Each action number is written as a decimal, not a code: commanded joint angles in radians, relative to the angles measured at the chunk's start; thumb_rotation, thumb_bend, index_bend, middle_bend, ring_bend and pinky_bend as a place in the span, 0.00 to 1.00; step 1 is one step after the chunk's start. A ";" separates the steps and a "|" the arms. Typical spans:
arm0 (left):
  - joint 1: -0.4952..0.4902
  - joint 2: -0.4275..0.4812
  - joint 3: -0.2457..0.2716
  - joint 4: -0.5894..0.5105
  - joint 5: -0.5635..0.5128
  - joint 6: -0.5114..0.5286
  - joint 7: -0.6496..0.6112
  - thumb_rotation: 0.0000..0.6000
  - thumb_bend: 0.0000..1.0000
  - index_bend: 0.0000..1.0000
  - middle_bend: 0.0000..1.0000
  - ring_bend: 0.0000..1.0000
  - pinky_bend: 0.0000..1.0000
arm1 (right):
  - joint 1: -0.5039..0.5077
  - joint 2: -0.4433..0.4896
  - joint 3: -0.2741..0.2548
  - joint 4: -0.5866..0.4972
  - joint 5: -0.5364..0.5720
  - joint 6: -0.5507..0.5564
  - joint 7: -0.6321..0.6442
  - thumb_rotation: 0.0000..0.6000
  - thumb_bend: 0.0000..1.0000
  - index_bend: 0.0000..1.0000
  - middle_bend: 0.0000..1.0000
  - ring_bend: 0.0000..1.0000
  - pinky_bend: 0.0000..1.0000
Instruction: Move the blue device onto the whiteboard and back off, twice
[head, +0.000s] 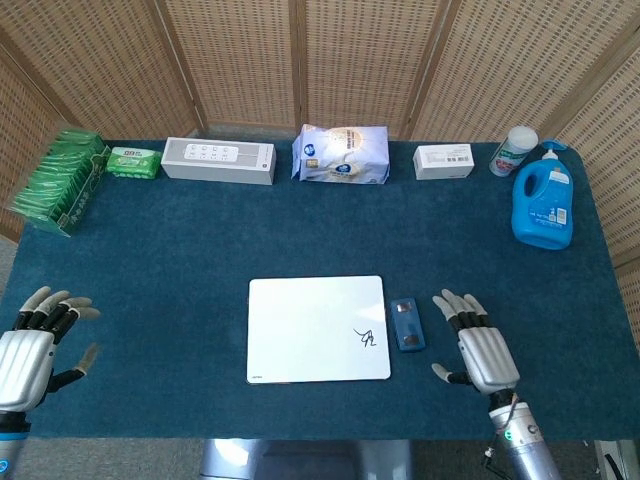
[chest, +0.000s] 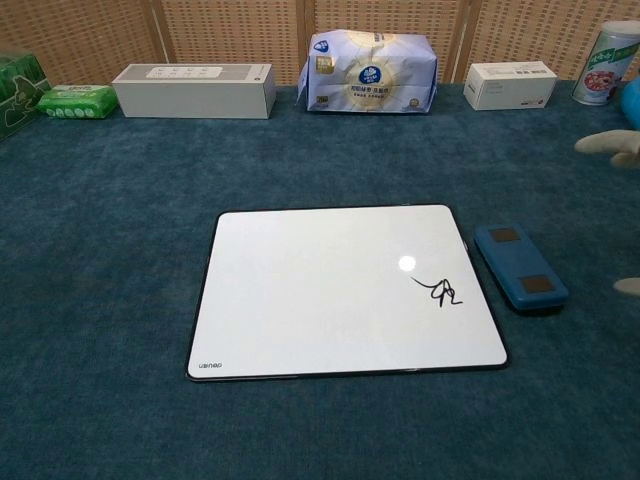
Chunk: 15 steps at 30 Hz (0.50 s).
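The blue device (head: 407, 324) (chest: 520, 266), a flat blue bar with two grey pads, lies on the cloth just right of the whiteboard (head: 317, 329) (chest: 340, 290). The board carries a small black scribble near its right edge. My right hand (head: 477, 344) hovers open a short way right of the device, fingers spread and apart from it; only its fingertips (chest: 608, 145) show at the chest view's right edge. My left hand (head: 35, 335) is open near the table's front left corner, holding nothing.
Along the back edge stand green packets (head: 60, 180), a wipes pack (head: 132, 162), a white power strip box (head: 218, 160), a tissue pack (head: 340, 154), a small white box (head: 444, 161), a canister (head: 514, 151) and a blue detergent bottle (head: 541, 205).
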<state>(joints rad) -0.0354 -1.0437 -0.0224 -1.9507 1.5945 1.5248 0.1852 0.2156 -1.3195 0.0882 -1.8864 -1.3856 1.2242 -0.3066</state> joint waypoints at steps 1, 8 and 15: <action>-0.004 0.001 -0.001 -0.003 -0.006 -0.007 0.003 1.00 0.42 0.34 0.30 0.19 0.10 | 0.050 -0.064 0.035 0.010 0.073 -0.042 -0.073 1.00 0.16 0.00 0.00 0.00 0.00; -0.007 0.007 -0.001 -0.001 -0.027 -0.014 0.001 1.00 0.42 0.34 0.30 0.18 0.10 | 0.117 -0.153 0.069 0.036 0.173 -0.070 -0.184 1.00 0.16 0.00 0.00 0.00 0.00; -0.008 0.013 0.000 0.010 -0.039 -0.018 -0.018 1.00 0.42 0.34 0.29 0.18 0.09 | 0.163 -0.234 0.079 0.054 0.258 -0.056 -0.287 1.00 0.16 0.00 0.00 0.00 0.00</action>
<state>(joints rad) -0.0433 -1.0308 -0.0227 -1.9413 1.5565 1.5076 0.1680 0.3646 -1.5356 0.1629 -1.8403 -1.1460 1.1643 -0.5745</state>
